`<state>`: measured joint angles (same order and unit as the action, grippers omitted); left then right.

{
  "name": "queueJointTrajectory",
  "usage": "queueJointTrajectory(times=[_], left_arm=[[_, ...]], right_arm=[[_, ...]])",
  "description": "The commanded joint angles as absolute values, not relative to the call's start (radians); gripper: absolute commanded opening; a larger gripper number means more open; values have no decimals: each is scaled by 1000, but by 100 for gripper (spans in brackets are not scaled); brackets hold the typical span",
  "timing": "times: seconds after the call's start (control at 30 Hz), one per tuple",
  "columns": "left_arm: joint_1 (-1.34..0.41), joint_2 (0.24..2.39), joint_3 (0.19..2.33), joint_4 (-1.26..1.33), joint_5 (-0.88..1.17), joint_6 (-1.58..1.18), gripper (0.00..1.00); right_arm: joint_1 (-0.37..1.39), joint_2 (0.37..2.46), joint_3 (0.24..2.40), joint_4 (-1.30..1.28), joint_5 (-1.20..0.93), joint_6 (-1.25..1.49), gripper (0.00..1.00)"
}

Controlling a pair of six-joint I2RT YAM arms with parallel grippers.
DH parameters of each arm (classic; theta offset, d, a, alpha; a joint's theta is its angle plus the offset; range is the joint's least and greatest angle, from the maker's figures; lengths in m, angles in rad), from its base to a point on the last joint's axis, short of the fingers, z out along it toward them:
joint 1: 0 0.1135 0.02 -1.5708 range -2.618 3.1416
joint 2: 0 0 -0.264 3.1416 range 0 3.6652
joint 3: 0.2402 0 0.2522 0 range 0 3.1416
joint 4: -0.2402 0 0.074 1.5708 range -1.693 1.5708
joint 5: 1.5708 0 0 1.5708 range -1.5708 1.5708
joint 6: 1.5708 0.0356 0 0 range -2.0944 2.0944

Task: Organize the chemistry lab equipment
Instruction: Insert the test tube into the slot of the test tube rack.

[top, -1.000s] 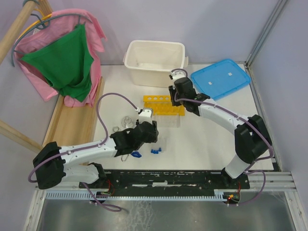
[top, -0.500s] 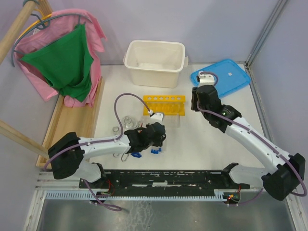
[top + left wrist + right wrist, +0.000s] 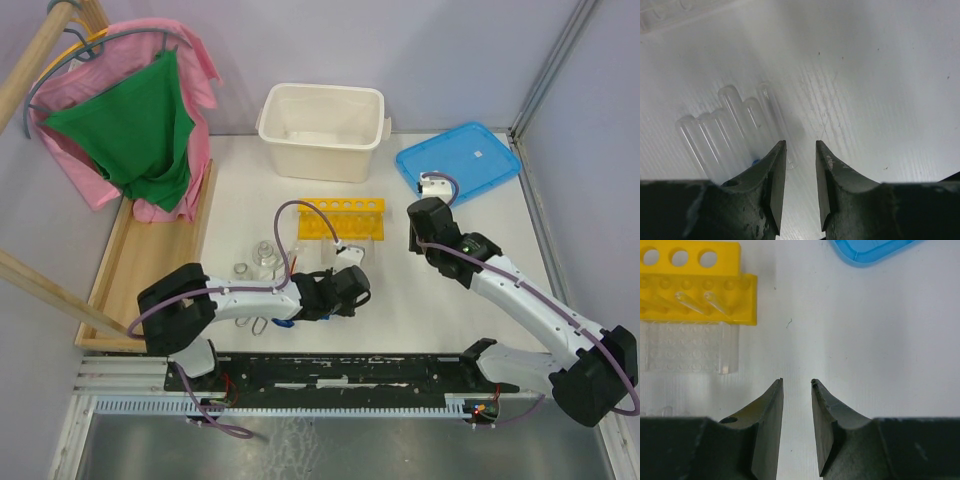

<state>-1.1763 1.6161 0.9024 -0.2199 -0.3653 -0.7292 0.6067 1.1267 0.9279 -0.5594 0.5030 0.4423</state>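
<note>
1. Yellow test-tube rack [image 3: 340,218] sits mid-bench [image 3: 400,300], at 6 o'clock from the white tub [image 3: 322,130]. The right wrist view shows two slanted clear tubes [image 3: 690,302] already lodged in it.
2. Left claw [image 3: 799,150] is low over the bench, jaws at a narrow gap with nothing between them. Loose tubes [image 3: 730,125] lie side by side at its 10 o'clock, just beside the left finger, and a speck of blue cap [image 3: 755,161] shows at the finger's edge. The narrow gap probably suits a thin tube. The claw is offset and would need a shift toward 10 o'clock.
3. Right claw [image 3: 796,385] is also narrow and empty, over bare bench. The rack is at its 10 o'clock and the blue lid [image 3: 870,252] at 1 o'clock. It is likely parked aside to leave the left arm room.
4. Glass flasks [image 3: 262,252] stand at 8 o'clock from the rack, not yet gathered.
</note>
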Motion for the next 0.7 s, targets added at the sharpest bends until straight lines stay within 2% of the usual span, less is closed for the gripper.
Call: queueJointTrajectory(times=[0.0, 0.43, 0.67], left_arm=[[-1186, 1645, 948, -258, -413, -782, 36], [-1190, 1726, 983, -293, -421, -781, 34], [-1192, 1743, 981, -284, -407, -775, 13]], right_arm=[[608, 1099, 926, -541, 531, 460, 37], [607, 1113, 912, -523, 522, 456, 37], [606, 1134, 927, -534, 485, 455, 37]])
